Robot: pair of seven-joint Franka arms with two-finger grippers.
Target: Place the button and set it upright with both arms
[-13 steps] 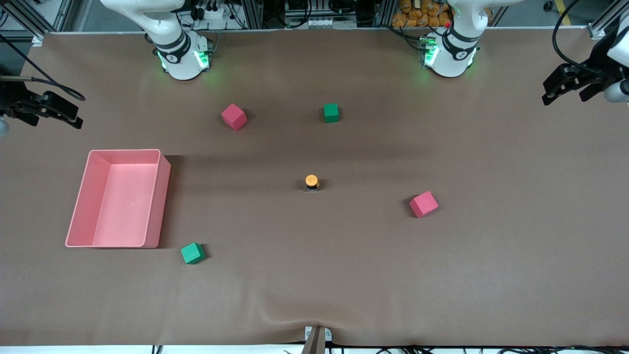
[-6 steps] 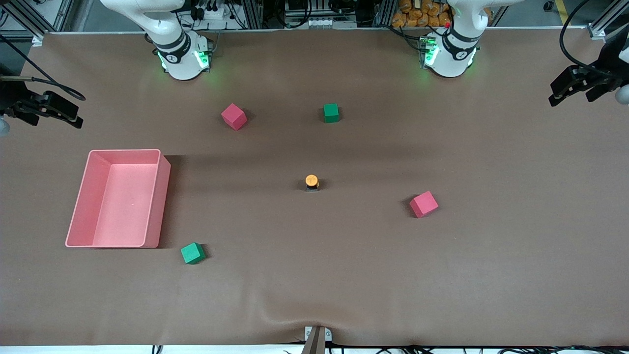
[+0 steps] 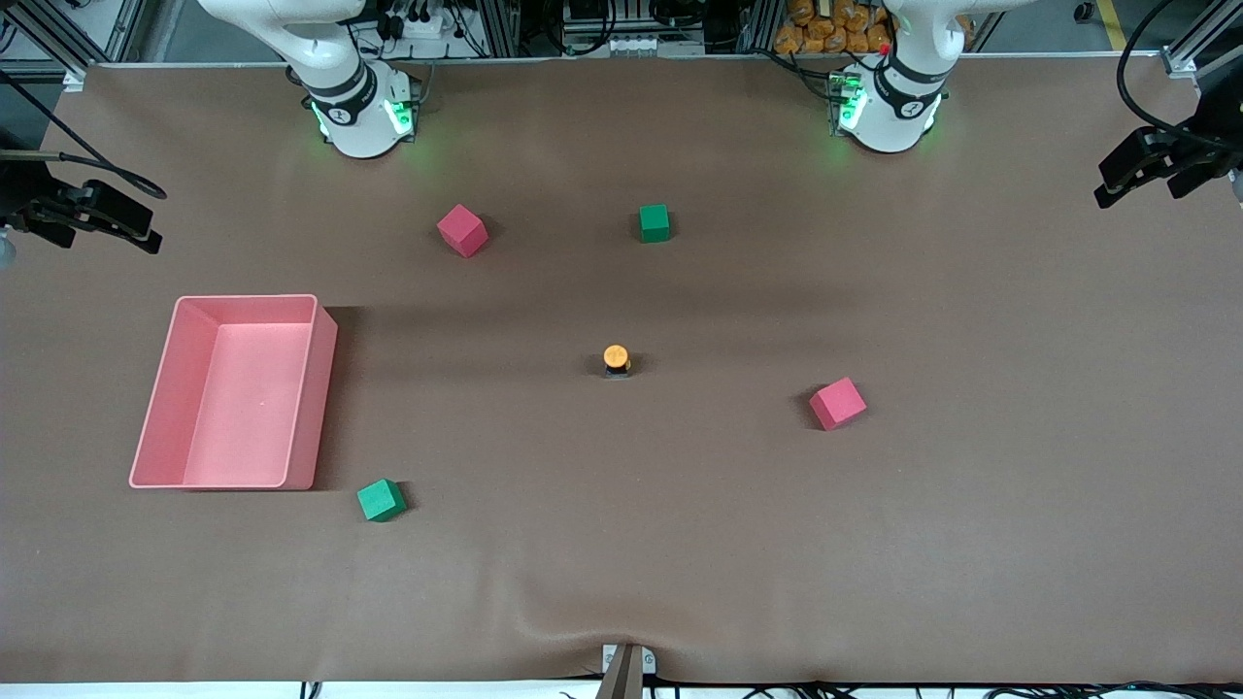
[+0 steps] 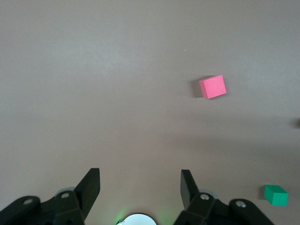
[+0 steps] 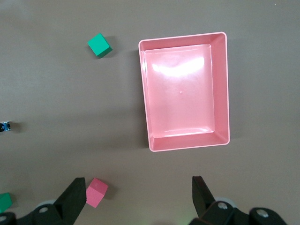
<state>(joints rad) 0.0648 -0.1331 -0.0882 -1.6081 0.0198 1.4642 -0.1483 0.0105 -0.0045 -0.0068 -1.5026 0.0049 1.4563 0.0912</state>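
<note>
— Near the middle of the table (image 3: pixel 971 544), what stands there?

— That is the button (image 3: pixel 616 360), upright, orange cap up on its black body, with nothing touching it. It sits on the brown mat, well apart from every cube.

— Which cubes lie around it?

— One red cube (image 3: pixel 837 403) lies toward the left arm's end, slightly nearer the camera than the button. Another red cube (image 3: pixel 462 230) and a green cube (image 3: pixel 655 222) lie farther from the camera, toward the bases. A second green cube (image 3: pixel 381 500) lies nearer the camera, just beside the corner of the pink bin (image 3: pixel 325 388).

— And the bin?

— It lies toward the right arm's end, open side up, with only its bare pink floor showing inside.

— Where are the grippers?

— The left gripper (image 3: pixel 1151 175) hangs high at the left arm's end of the table. In its wrist view the fingers (image 4: pixel 91 185) stand apart with only mat between them, so it holds nothing. The right gripper (image 3: pixel 92 221) hangs at the right arm's end, above the mat beside the bin. Its fingers (image 5: pixel 75 194) are spread wide in the wrist view, also empty, with the bin below them.

— Is either one touching anything?

— No, both are up in the air, far from the button.
</note>
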